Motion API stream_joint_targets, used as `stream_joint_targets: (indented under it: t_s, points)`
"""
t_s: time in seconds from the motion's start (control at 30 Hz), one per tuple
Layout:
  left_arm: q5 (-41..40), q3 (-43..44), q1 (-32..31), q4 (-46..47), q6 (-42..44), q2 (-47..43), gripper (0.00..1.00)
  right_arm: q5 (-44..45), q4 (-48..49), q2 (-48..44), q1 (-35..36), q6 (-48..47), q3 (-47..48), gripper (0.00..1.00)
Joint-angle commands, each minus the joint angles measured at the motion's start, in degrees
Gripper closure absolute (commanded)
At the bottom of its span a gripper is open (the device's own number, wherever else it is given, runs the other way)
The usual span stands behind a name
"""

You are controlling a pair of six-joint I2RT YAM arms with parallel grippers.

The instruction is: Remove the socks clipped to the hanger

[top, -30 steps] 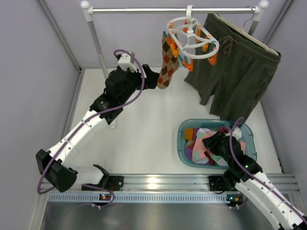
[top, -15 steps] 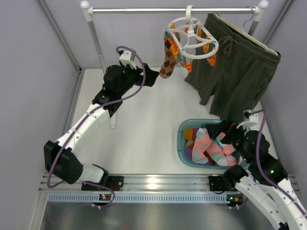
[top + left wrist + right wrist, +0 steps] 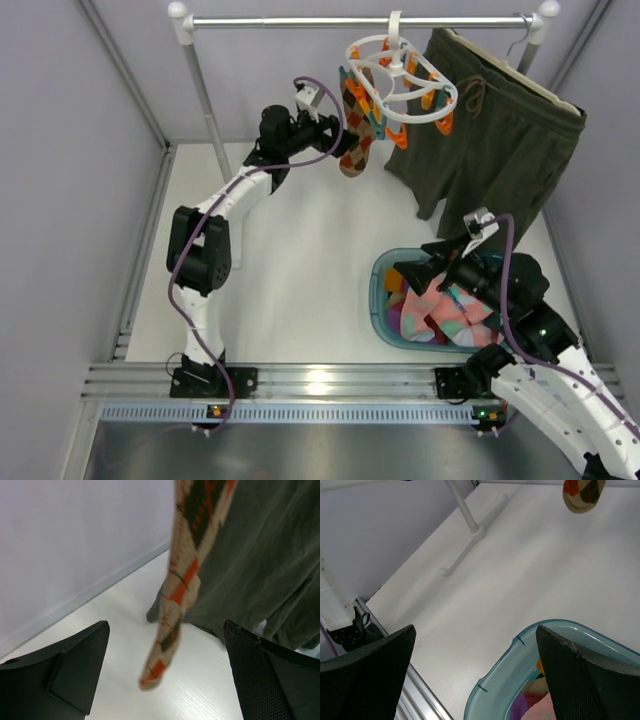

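**Argyle sock on the hanger, the rest in the tub**

The white ring hanger [image 3: 400, 85] with its orange and teal clips hangs by its hook from the metal rail [image 3: 300, 20] over the far edge of the desk [image 3: 300, 260], a bit right of the middle. The only sock I can see clipped to it is the brown-orange argyle sock [image 3: 355, 130], dangling off the hanger's left side. The big olive shorts [image 3: 500, 150] hang just to the right, toward the far right corner.

The left pincer [image 3: 345, 140] is up at the sock with its fingers spread wide. In the wrist view the sock hangs right between the two fingers and neither one looks to be touching it.

The teal tub [image 3: 377, 300] sits near the desk's near right corner with the other socks piled in it, a pink-teal patterned sock [image 3: 450, 305] on top. The right pincer [image 3: 420, 262] hangs over the tub's far left rim, wide open too, with nothing in it.
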Motion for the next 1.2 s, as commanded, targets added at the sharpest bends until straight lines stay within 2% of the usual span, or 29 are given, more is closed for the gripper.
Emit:
stream_joint_targets:
  t_s: [0.0, 0.1, 0.17, 0.2, 0.23, 0.27, 0.3, 0.33, 0.37, 0.47, 0.5, 0.7, 0.83, 1.0, 1.17]
  points:
    - [4.28, 8.35, 0.52, 5.41, 3.11, 3.94, 0.02, -5.19, 5.82, -1.64, 0.73, -4.04, 0.69, 0.01]
    - [4.1, 13.8, 0.52, 5.41, 2.68, 8.52, 0.02, -6.34, 6.17, -2.43, 0.73, -4.83, 0.43, 0.01]
    - [8.03, 16.8, 0.69, 5.41, 1.71, 11.5, 0.09, -6.78, 6.17, -2.52, 0.73, -5.36, 0.34, 0.0]
    - [9.1, 19.08, 0.6, 5.5, 0.05, 12.3, 0.17, -7.3, 6.34, -2.7, 0.73, -5.89, 0.25, 0.0]
    - [9.9, 19.79, 0.6, 5.93, -0.83, 13.35, 0.48, -7.31, 6.34, -2.79, 0.73, -6.24, 0.08, 0.01]
    - [10.25, 19.98, 0.52, 6.72, -1.71, 13.62, 0.74, -7.31, 6.86, -2.79, 0.73, -6.5, -0.27, 0.0]
    - [9.65, 19.37, 0.52, 8.64, -3.55, 13.62, 0.9, -7.31, 7.04, -2.79, 0.73, -7.03, -0.45, 0.01]
    - [8.86, 18.67, 0.43, 9.44, -4.09, 13.19, 1.0, -7.31, 7.31, -2.7, 0.73, -7.12, -0.54, 0.01]
    - [7.72, 17.79, 0.43, 9.71, -4.36, 12.49, 1.0, -7.31, 7.57, -2.61, 0.73, -7.3, -0.63, 0.0]
    - [-4.21, 10.25, 0.25, 10.77, -4.62, 6.79, 1.0, -7.39, 7.57, -2.52, 0.73, -7.47, -0.54, 0.01]
    - [-11.73, 5.09, 0.25, 11.12, -4.71, 4.68, 1.0, -7.39, 7.57, -2.61, 0.73, -7.56, -0.54, 0.0]
    - [-32.15, -13.73, -1.15, 12.0, -4.28, -13.59, 1.0, -6.25, 8.98, -3.4, 0.73, -6.07, -1.07, 0.01]
    - [-40.88, -23.25, -4.75, 12.0, -2.95, -22.73, 1.0, -0.21, 7.76, -3.93, 0.64, -4.93, -0.11, 0.01]
    - [-46.59, -34.59, -8.97, 12.0, -2.26, -35.74, 1.0, 7.72, 4.85, 0.45, 0.73, -3.52, 5.51, 0.01]
    - [-54.85, -39.43, -21.0, 12.09, 3.1, -43.32, 1.0, 9.57, 1.17, 9.66, 0.64, -3.17, 15.7, 0.01]
